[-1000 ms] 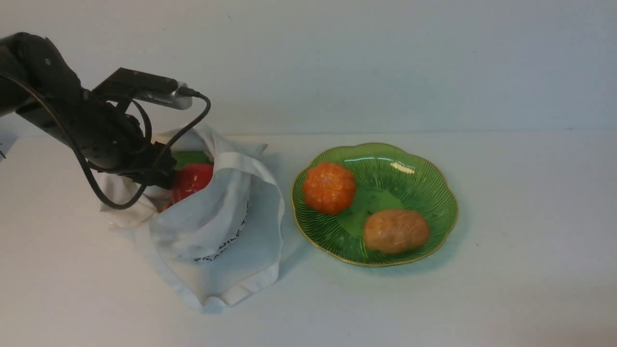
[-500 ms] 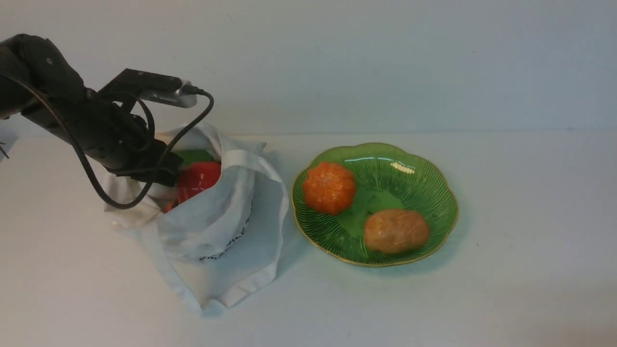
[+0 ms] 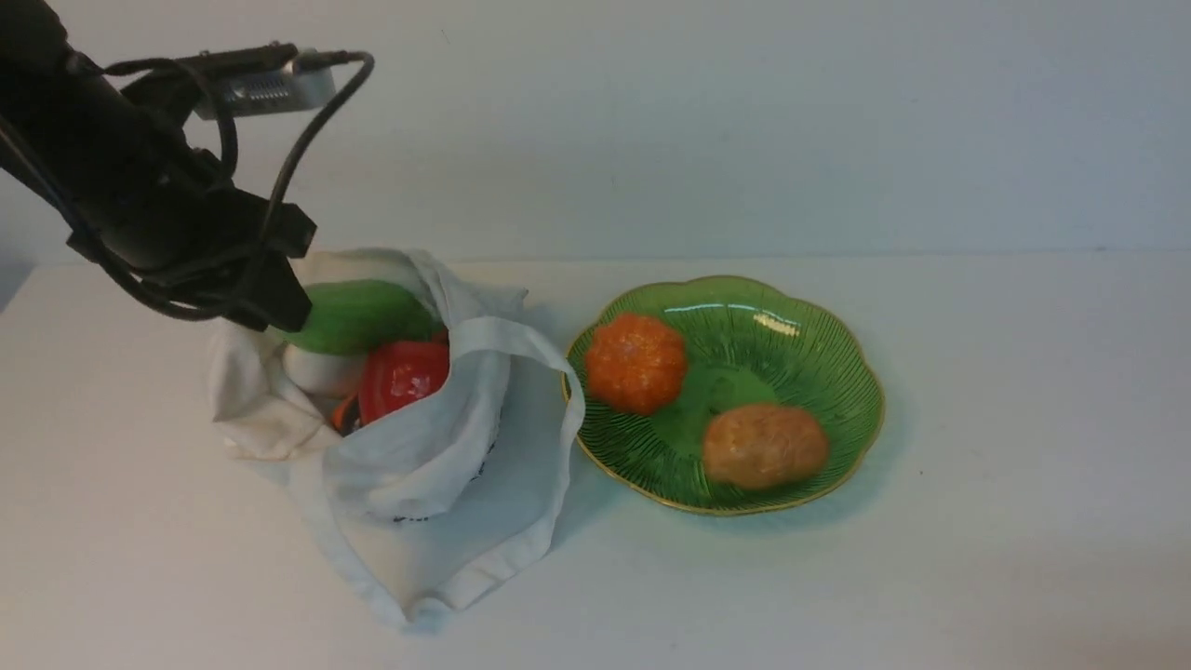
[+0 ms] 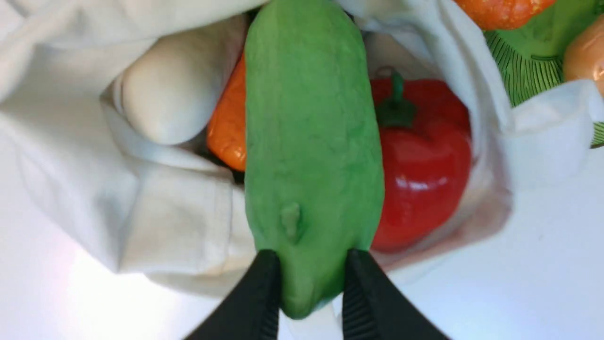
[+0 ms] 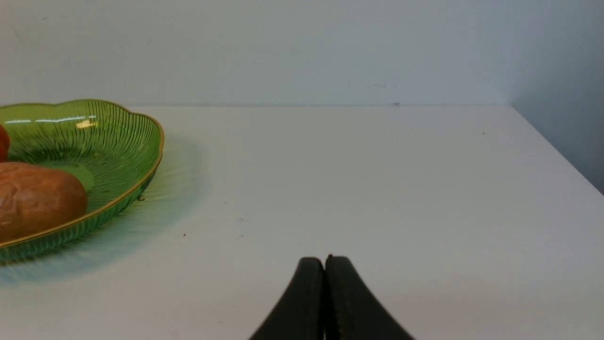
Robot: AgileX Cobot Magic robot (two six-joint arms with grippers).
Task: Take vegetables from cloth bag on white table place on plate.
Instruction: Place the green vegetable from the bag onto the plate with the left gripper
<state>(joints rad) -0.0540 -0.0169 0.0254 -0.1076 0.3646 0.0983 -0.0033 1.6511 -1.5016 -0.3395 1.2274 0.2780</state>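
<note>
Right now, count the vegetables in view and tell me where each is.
6. Pumpkin and potato on the plate; green pod in the left hand; red pepper, white oval and an orange piece in the cloth bag. More may be hidden.

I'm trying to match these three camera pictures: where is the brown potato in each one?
Front view: the brown potato lies on the green plate, beside the orange pumpkin.
Left wrist view: a tan sliver at the frame's edge, beyond the cloth bag.
Right wrist view: lying in the plate.
Shared landmark: the ribbed green plate.
</note>
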